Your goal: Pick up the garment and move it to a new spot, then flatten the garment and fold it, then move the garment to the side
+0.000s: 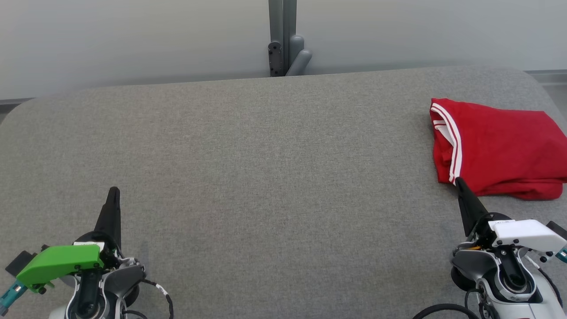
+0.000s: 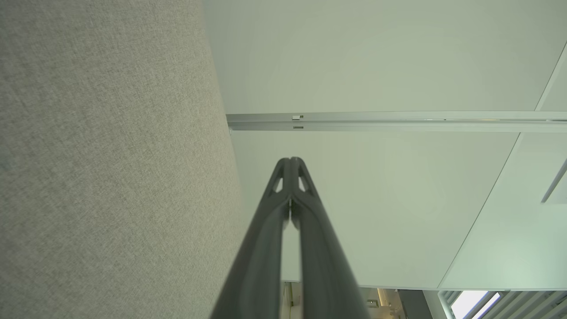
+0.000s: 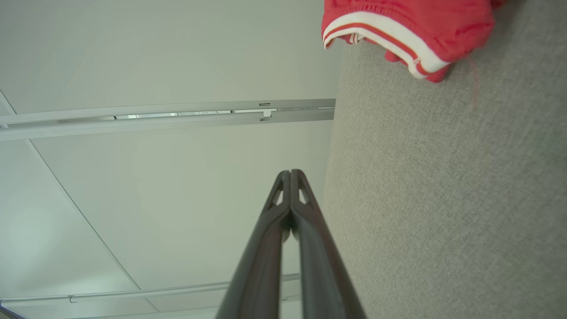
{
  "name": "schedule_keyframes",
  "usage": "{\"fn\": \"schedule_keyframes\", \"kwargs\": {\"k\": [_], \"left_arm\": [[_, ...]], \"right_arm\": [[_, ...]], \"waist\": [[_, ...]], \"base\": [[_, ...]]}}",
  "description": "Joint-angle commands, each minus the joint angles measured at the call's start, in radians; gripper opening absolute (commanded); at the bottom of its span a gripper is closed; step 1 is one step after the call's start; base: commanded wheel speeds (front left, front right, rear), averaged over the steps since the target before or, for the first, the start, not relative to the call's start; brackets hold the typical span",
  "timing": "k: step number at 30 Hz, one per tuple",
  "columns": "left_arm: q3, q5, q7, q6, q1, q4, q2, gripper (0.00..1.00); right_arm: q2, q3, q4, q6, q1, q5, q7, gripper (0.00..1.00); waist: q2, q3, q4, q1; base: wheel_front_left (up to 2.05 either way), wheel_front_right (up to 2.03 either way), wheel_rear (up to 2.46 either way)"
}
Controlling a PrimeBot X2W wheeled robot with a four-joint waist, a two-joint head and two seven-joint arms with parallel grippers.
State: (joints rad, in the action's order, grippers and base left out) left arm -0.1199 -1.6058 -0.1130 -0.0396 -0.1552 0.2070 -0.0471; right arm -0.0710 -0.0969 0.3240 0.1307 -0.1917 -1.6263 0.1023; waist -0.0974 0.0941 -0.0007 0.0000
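The red garment (image 1: 500, 150) lies folded at the right end of the grey bench (image 1: 266, 177), with its white-striped edge toward the middle. It looks soft, light and floppy, and its stacked layers would likely slide apart if only 1 were pinched. I'd take it at the thick folded edge by the stripes. The right hand (image 1: 459, 180) is clenched and empty, its tip near the garment's near corner, seemingly not touching. The left hand (image 1: 114, 190) is also clenched and empty, well apart.
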Motion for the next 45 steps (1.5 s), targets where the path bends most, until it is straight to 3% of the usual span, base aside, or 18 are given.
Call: {"fn": "schedule_keyframes", "kwargs": {"k": [1,45], "left_arm": [[-0.001,0.000,-0.004,0.001,-0.013,0.000,-0.006,0.00],[0.000,0.000,-0.003,0.001,-0.013,0.000,-0.006,0.00]], "right_arm": [[-0.004,0.001,0.001,0.000,-0.007,-0.006,-0.006,0.00],[-0.022,0.026,-0.002,0.000,-0.003,-0.028,-0.024,0.00]], "waist": [[0.0000,0.000,0.000,0.0000],[0.0000,0.000,0.000,0.0000]], "base": [[0.00,0.00,0.00],[0.00,0.00,0.00]]}}
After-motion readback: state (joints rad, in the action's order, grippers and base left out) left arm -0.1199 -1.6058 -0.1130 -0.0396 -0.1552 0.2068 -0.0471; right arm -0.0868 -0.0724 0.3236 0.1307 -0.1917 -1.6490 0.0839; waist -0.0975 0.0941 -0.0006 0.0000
